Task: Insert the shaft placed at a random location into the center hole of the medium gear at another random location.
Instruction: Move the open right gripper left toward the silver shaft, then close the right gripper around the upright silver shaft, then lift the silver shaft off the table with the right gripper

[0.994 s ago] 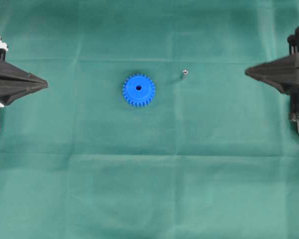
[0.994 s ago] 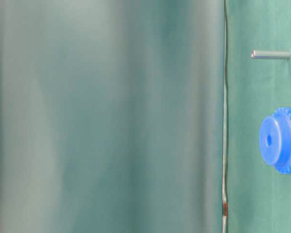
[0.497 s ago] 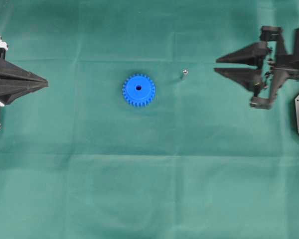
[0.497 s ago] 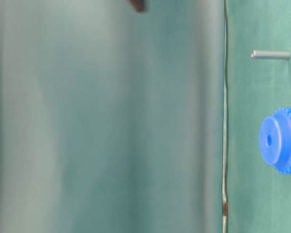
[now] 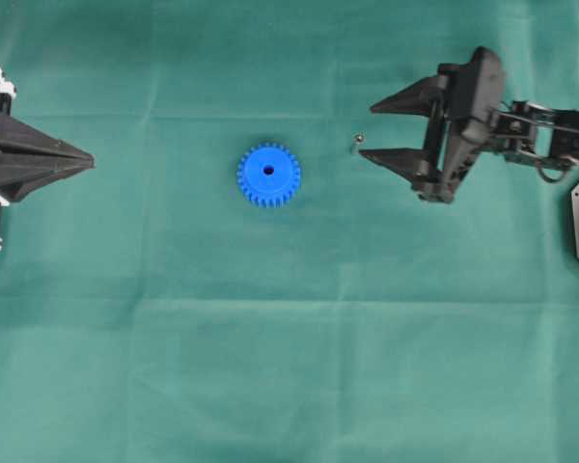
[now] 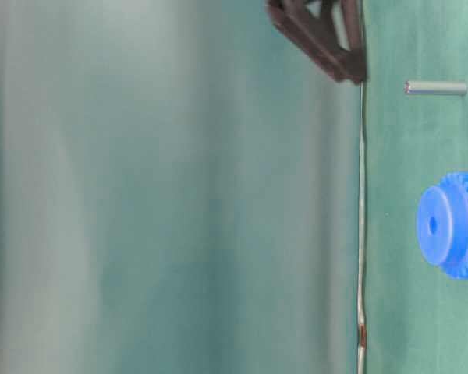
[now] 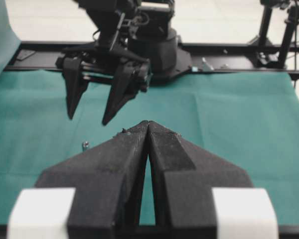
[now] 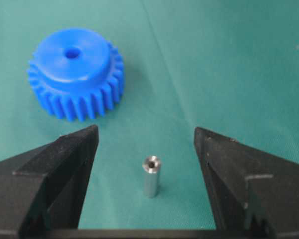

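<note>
Shaft upright, fingers not yet on it

The small silvery metal shaft [image 8: 151,176] stands on end on the green tabletop [image 5: 289,367] — long axis vertical — between the right gripper's [image 5: 365,130] spread fingers, beside the blue toothed plastic gear [image 5: 268,175]; the left gripper's [image 5: 89,163] fingers are closed.

My table-level view cuts the blue gear [image 6: 456,225] off at its right edge, and only a dark corner of the right gripper [image 6: 320,35] pokes in at the top. From overhead, the shaft [image 5: 357,143] is just a tiny speck.
</note>
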